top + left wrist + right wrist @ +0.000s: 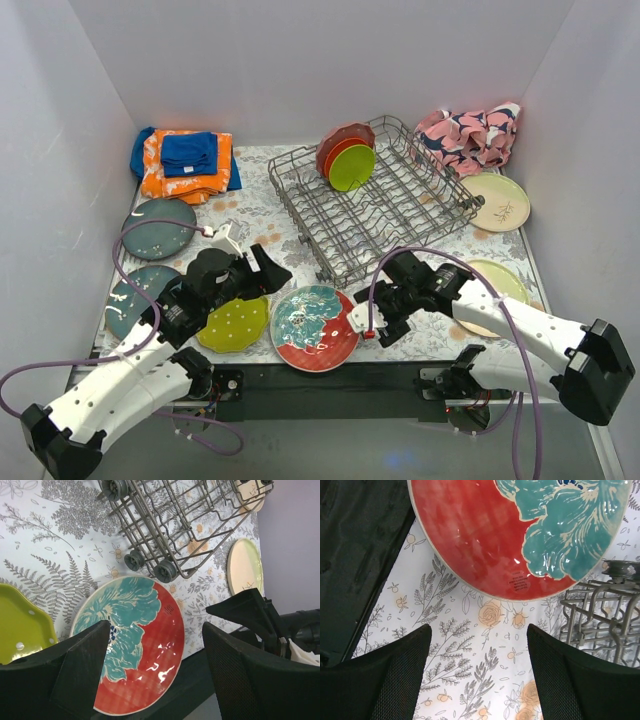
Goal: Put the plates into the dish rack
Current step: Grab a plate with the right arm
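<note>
Now: floral plate (315,327) flat on desk (250,215), near edge.
Left pincer (272,272): released, at plate's far-left rim.
Right pincer (368,322): released, nearer, just beside right rim.

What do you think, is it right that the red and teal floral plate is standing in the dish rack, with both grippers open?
No. The top view shows the floral plate lying flat on the table, in front of the dish rack. The left gripper and right gripper are open.
</note>
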Controlling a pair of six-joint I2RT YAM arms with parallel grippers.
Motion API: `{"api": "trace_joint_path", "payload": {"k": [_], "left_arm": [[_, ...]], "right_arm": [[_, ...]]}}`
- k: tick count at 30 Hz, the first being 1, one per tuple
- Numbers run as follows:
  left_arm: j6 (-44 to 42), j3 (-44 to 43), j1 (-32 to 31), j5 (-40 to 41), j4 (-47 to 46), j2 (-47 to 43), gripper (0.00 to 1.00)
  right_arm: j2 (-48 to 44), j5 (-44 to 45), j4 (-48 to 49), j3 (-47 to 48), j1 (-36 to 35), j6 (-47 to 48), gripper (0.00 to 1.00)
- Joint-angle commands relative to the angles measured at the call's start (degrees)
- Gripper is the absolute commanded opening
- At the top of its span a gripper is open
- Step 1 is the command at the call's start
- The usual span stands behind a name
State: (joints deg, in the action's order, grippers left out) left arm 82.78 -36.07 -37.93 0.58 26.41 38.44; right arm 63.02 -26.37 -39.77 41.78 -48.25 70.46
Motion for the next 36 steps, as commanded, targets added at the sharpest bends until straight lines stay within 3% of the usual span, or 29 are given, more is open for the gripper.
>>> {"api": "trace_joint_path", "payload": {"k": [1,6,8,15,20,23,29,36], "left_arm": [[6.33,0.3,0.32,-2.42,2.68,-0.9,0.72],[11.86,1.53,0.32,-1.72,3.03,-4.07,0.72],[13.19,1.71,0.32,-2.16,3.03,-4.86,0.72],[18.11,3.47,0.32,-1.55,6.01,-7.93,0.72],[19.52,4.52,0.32,0.74,8.47,-11.1,0.72],[20.13,5.05,0.32,0.83,9.27,-12.24,0.72],[20.75,5.75,0.32,1.09,9.97,-13.39,0.72],[21.8,7.07,0.32,1.27,9.54,-13.39,0.72]], "right_arm": [[-1.5,5.89,0.48,0.41,-2.98,1.0,0.82],[-6.32,9.14,6.1,-3.62,-8.61,3.1,0.86],[-8.87,10.11,9.42,-7.84,-10.81,5.3,0.97],[-19.95,11.77,23.05,-21.73,-20.12,9.35,0.98],[-14.52,23.45,41.59,-26.75,-28.73,1.73,0.98],[-7.15,26.11,44.42,-24.74,-30.85,-0.83,0.98],[-5.11,26.11,49.61,-26.66,-31.99,-0.93,0.91],[-4.67,26.9,55.48,-32.46,-33.22,0.47,0.74]]}}
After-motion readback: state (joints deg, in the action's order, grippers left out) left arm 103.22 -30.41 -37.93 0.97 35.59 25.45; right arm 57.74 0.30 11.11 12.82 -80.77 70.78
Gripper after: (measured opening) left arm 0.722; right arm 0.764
